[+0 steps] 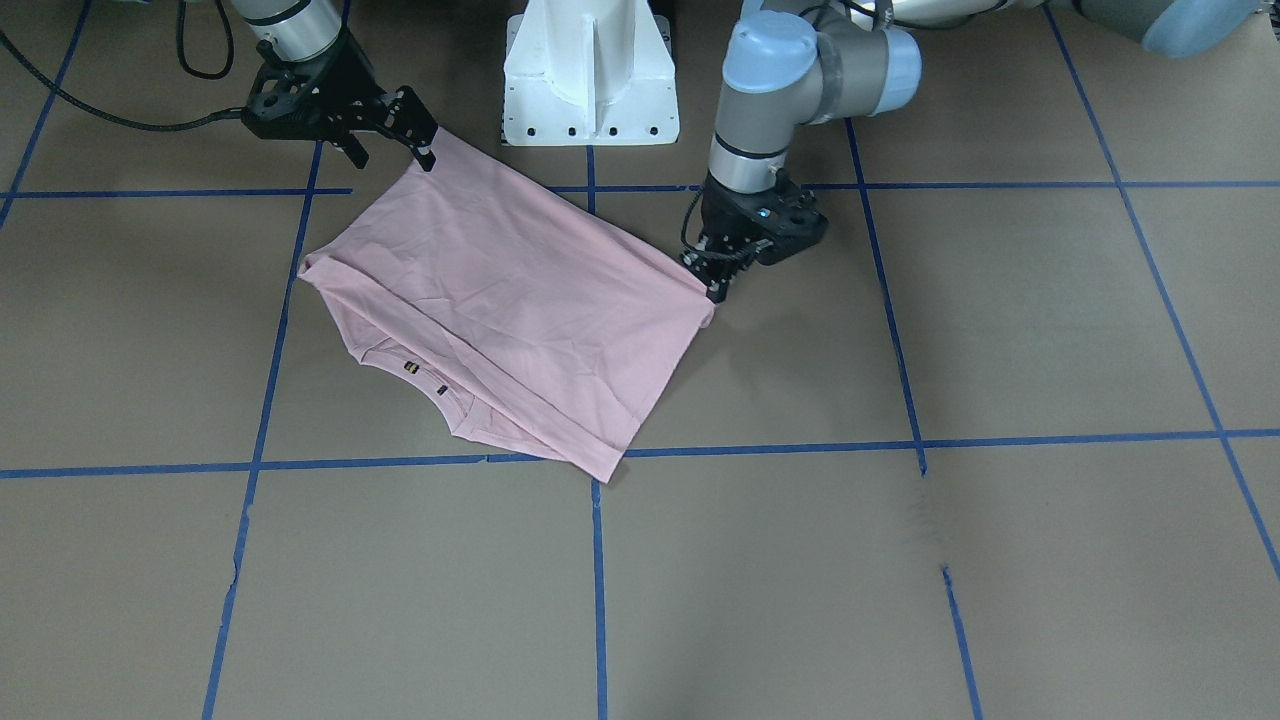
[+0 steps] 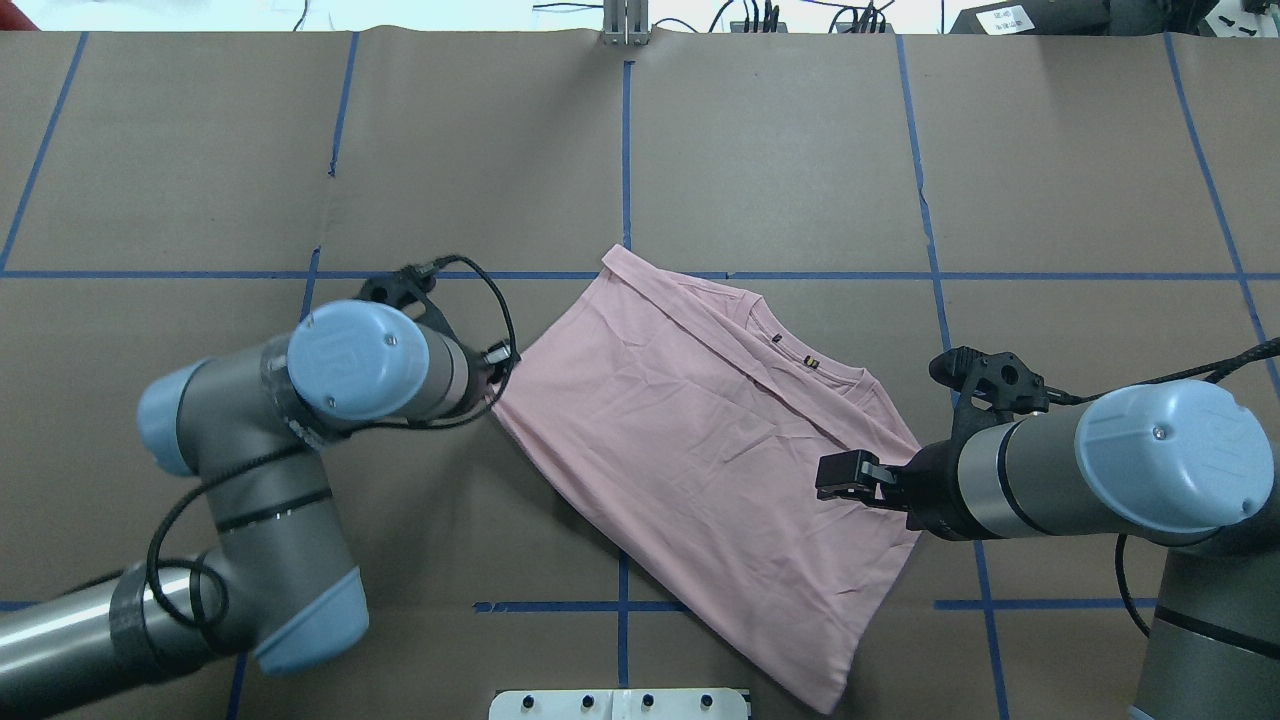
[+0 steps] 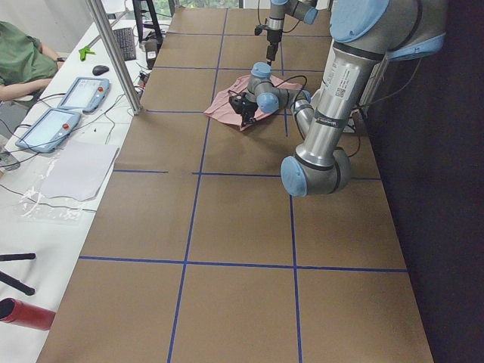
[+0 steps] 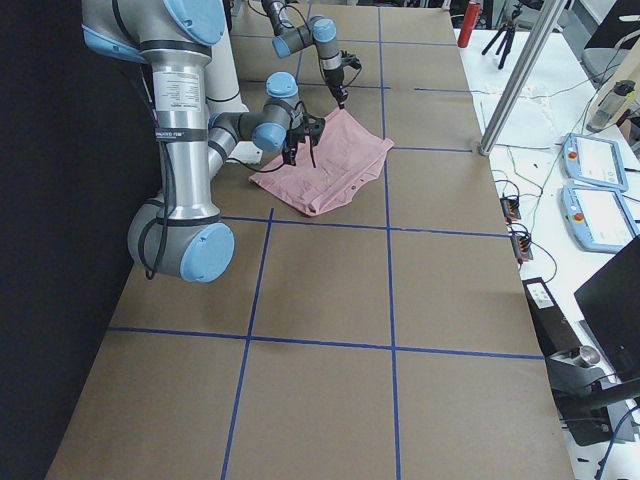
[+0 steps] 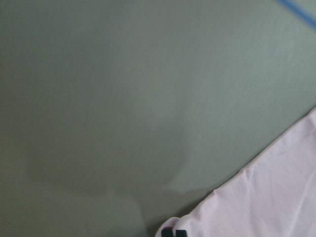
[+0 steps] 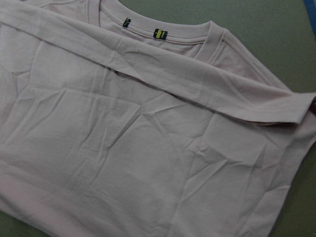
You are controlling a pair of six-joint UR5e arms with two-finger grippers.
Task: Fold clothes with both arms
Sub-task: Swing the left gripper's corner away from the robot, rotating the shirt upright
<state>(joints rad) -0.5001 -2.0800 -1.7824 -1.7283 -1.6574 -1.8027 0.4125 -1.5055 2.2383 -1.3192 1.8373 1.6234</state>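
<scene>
You are partway through the folding. The T-shirt (image 2: 690,450) lies on the bench (image 2: 300,150) already doubled once, with its lower half laid up over the chest and stopping just short of the collar (image 2: 800,365), which shows uncovered.

In the overhead view it sits at centre frame, skewed to the blue tape lines. Its long axis runs from upper left to lower right. The collar edge faces upper right, and the creased edge faces lower left.

The left fingers (image 1: 714,288) are a little above bench level on the corner at the mid-left of the overhead view. Their wrist view shows two tips close together with cloth bunched against them, so I judge that they are pinching that corner.

The right fingers (image 1: 393,150) hang spread apart above the cloth and hold nothing. Their wrist camera looks down on the wide shirt with no fabric between them.

By my reading, the next move is for the left fingers alone to pull their corner round and turn the shirt straight, while the right fingers stay clear. Then lay that corner down with the shirt square to the tape lines.
</scene>
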